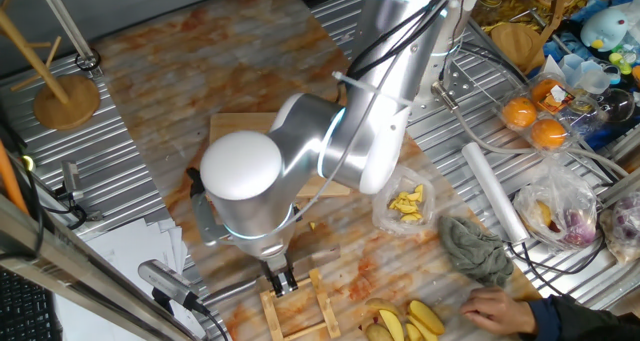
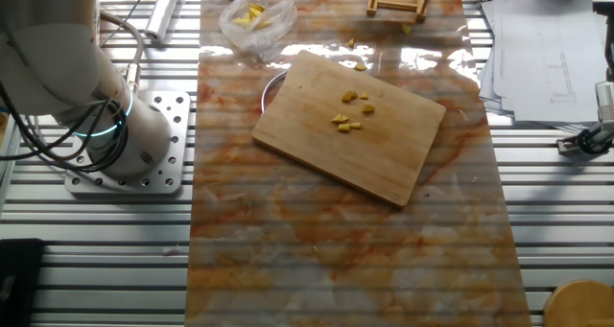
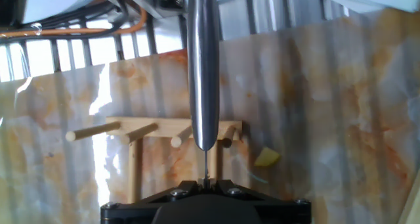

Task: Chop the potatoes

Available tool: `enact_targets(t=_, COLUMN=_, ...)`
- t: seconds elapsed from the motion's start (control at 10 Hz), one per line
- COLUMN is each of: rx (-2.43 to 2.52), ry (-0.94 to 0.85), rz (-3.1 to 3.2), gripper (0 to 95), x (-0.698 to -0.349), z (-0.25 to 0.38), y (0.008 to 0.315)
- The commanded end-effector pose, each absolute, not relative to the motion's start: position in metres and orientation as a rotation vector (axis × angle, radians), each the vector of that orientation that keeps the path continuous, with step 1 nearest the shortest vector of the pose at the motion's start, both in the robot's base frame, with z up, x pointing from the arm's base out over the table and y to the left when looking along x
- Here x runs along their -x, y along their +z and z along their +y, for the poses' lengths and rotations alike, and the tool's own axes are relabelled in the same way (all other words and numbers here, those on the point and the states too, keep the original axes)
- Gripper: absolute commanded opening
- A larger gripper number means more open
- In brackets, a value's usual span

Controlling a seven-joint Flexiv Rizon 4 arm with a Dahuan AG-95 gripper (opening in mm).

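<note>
The gripper [image 1: 283, 279] pinches a knife [image 3: 203, 66] above the wooden rack [image 3: 154, 142] at lower centre; chopped potatoes [image 2: 352, 112] lie mid-frame on the cutting board [image 2: 384, 154].

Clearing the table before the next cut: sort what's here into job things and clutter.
For the job:
potato chunks
cutting board under them
knife
wooden rack
bag of yellow pieces
yellow wedges

Just lying about:
grey cloth
oranges
white roll
</note>
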State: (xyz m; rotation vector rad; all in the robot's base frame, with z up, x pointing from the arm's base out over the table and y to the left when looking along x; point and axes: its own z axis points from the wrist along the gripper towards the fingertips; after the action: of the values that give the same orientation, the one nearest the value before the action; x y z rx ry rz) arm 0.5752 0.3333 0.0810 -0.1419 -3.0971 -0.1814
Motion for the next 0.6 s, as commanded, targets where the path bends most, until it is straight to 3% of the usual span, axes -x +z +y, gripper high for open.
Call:
enact_targets(t=0.1, rx=0.124, ry=-0.183, rz=-3.096, gripper=0.0, x=-0.578, z=0.332, y=0.074)
enact_targets(t=0.6, rx=0.091, ry=-0.177, rz=-3.101, gripper=0.0, x=-0.581, z=0.331, y=0.063)
